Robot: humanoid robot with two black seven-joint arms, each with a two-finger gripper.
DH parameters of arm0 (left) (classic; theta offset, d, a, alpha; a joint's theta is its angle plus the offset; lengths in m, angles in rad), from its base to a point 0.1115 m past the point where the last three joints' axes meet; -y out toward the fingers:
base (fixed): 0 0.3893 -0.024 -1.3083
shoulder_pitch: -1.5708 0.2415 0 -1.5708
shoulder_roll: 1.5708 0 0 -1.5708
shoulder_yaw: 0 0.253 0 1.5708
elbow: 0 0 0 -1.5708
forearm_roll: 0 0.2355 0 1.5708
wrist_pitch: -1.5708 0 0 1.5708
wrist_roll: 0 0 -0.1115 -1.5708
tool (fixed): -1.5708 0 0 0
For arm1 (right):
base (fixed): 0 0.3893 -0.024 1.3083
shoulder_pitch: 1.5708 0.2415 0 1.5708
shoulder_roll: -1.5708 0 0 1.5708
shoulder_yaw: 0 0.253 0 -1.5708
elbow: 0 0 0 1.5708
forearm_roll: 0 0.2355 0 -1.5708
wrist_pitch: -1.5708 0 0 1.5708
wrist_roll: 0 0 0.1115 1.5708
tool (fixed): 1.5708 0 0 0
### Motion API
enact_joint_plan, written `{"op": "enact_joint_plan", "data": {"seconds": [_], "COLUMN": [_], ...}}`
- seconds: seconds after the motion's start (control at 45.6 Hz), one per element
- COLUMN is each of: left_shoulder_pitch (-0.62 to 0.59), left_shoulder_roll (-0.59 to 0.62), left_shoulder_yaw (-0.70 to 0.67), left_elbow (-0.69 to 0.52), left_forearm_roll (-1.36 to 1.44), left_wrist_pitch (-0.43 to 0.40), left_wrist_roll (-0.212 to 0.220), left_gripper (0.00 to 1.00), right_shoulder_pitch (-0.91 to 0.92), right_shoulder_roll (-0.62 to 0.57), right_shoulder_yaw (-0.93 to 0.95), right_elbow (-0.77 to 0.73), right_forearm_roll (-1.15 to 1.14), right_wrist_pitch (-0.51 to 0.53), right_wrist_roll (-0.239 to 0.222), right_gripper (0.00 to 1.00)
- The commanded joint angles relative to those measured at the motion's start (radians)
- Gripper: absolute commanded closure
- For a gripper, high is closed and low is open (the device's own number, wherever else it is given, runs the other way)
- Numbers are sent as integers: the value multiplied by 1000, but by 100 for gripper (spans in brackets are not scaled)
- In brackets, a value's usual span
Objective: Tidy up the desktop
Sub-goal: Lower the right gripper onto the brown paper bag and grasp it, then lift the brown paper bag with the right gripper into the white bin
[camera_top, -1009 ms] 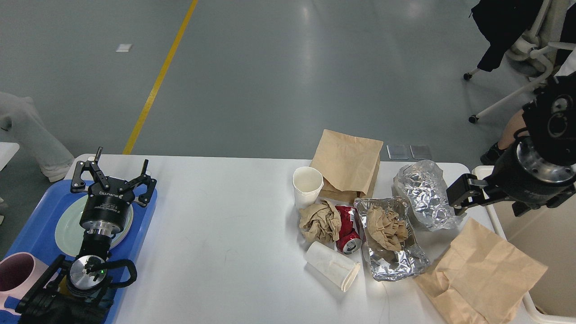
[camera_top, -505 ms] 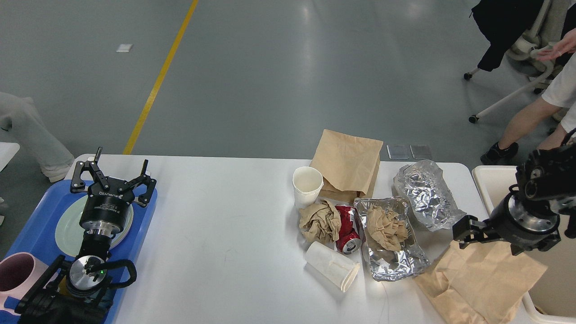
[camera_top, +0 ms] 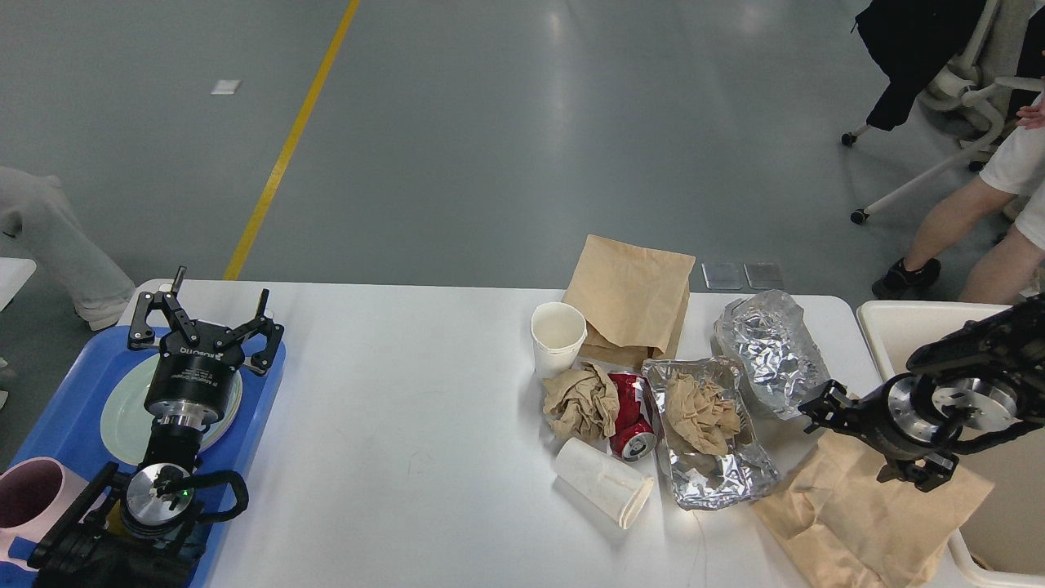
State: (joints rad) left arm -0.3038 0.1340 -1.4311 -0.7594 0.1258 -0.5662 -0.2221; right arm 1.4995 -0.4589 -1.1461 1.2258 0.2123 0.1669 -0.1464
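Note:
The white desktop (camera_top: pixel 408 392) carries a heap of litter right of centre: an upright paper cup (camera_top: pixel 558 335), a paper cup lying on its side (camera_top: pixel 604 492), a crumpled brown paper (camera_top: pixel 581 400), a crushed red can (camera_top: pixel 630 415), a foil tray (camera_top: pixel 718 478) holding crumpled paper, a crumpled foil lump (camera_top: pixel 771 351) and two brown paper bags, one far (camera_top: pixel 629 298) and one near (camera_top: pixel 865 506). My left gripper (camera_top: pixel 216 302) is open and empty above the blue tray. My right gripper (camera_top: pixel 820 406) is low over the near bag's top edge, beside the foil lump; its fingers are wide open and empty.
A blue tray (camera_top: pixel 57 425) at the left edge holds a pale plate (camera_top: pixel 118 416) and a pink mug (camera_top: pixel 28 498). A cream-coloured bin (camera_top: pixel 898 327) stands off the table's right end. A person's legs (camera_top: pixel 947 224) and a chair are behind it.
My right arm has come down and towards me, from beside the foil lump to low over the near paper bag. The left arm has not moved.

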Motion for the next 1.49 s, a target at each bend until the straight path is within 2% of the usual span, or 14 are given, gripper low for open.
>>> {"op": "enact_joint_plan", "data": {"seconds": [0.0, 0.285, 0.395, 0.548, 0.702, 0.746, 0.812, 0.921, 1.009, 1.119, 1.185, 1.207, 1.229, 1.47], "left_shoulder_pitch": [0, 0, 0, 0, 0, 0, 0, 0, 0, 0, 0, 0, 0, 0], "left_shoulder_roll": [1, -1, -1, -1, -1, -1, 1, -1, 1, -1, -1, 1, 1, 1], "left_shoulder_yaw": [0, 1, 1, 1, 1, 0, 1, 1, 0, 1, 1, 1, 1, 1], "left_elbow": [0, 0, 0, 0, 0, 0, 0, 0, 0, 0, 0, 0, 0, 0], "left_forearm_roll": [0, 0, 0, 0, 0, 0, 0, 0, 0, 0, 0, 0, 0, 0], "left_wrist_pitch": [0, 0, 0, 0, 0, 0, 0, 0, 0, 0, 0, 0, 0, 0], "left_wrist_roll": [1, 1, 1, 1, 1, 1, 1, 1, 0, 0, 1, 0, 1, 1], "left_gripper": [3, 3, 3, 3, 3, 3, 3, 3, 3, 3, 3, 3, 3, 3], "right_shoulder_pitch": [-59, -252, -300, -332, -355, -364, -384, -400, -401, -403, -404, -404, -404, -403], "right_shoulder_roll": [37, 115, 126, 126, 131, 131, 132, 140, 138, 138, 138, 138, 138, 138], "right_shoulder_yaw": [3, 63, 65, 65, 65, 65, 65, 66, 80, 88, 89, 91, 92, 97], "right_elbow": [-66, -239, -288, -295, -307, -308, -310, -312, -312, -312, -312, -310, -307, -298], "right_forearm_roll": [-4, -19, -103, -215, -231, -231, -231, -228, -223, -214, -202, -200, -196, -195], "right_wrist_pitch": [-1, -12, -53, -139, -149, -150, -150, -150, -150, -152, -152, -152, -150, -141], "right_wrist_roll": [1, 1, -1, -1, -1, -1, -1, -1, -1, -1, -1, -1, -1, -2], "right_gripper": [0, 0, 0, 0, 0, 9, 32, 59, 67, 86, 91, 98, 100, 100]}}
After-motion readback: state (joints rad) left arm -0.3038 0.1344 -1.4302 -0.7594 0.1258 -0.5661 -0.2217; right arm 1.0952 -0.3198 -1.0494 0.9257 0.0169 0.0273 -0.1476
